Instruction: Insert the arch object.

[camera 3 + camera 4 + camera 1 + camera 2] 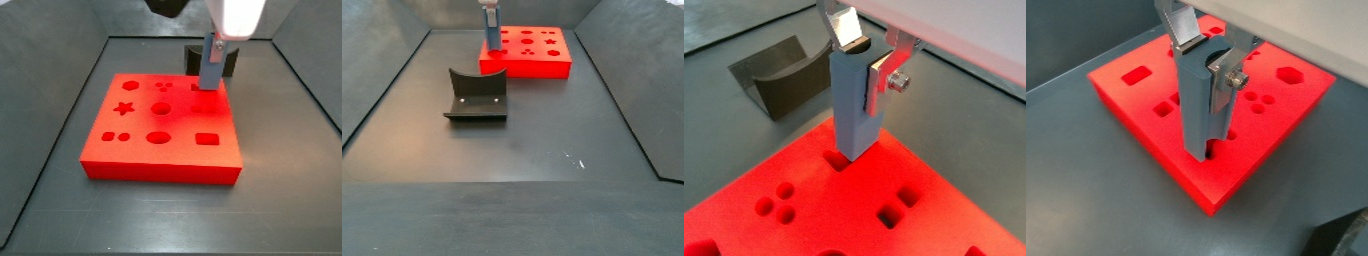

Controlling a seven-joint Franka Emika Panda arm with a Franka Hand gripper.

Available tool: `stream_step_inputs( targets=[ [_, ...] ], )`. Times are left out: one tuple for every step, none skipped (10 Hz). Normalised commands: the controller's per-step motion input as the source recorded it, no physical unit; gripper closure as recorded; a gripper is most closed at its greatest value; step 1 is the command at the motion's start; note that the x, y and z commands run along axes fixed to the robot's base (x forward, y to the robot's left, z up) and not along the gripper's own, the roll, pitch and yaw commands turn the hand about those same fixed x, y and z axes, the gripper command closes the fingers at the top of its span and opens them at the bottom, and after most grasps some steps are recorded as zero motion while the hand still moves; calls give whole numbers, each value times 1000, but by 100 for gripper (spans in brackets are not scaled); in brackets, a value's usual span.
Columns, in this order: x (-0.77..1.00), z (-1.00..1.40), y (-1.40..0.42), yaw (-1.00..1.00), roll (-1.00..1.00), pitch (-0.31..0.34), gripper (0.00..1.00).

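The arch object point(851, 120) is a tall grey-blue bar with a semicircular notch along one face, and it stands upright. My gripper point(865, 75) is shut on its upper end, one silver finger on each side, as both wrist views show point(1203, 72). The bar's lower end point(1204, 150) is at the side of a recess near a corner of the red board point(1313, 90). In a side view the bar point(211, 72) stands at the board's far right edge point(160, 170). No small dark block shows.
The dark fixture point(476, 95) stands on the grey floor close to the board, and also shows in a wrist view point(784, 85). The board point(543, 68) has several other shaped recesses. Sloped grey walls ring the floor.
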Motion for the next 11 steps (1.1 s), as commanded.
stream_step_inputs(
  targets=[
    [-197,0,34,-143,-109,-130,100],
    [-257,-29,34,-129,-84,-134,100],
    [-260,-43,0,-23,-66,-124,100],
    [-180,-66,0,0,-63,-107,100],
    [-103,-54,0,0,-73,-79,100],
    [0,-49,0,-6,-46,-51,100],
    [146,-40,0,-71,0,0,100],
    [131,-34,17,-163,0,0,100],
    [0,-117,80,-237,0,0,100],
    [0,-126,11,-271,0,0,100],
    [0,-149,14,-277,0,0,100]
  ],
)
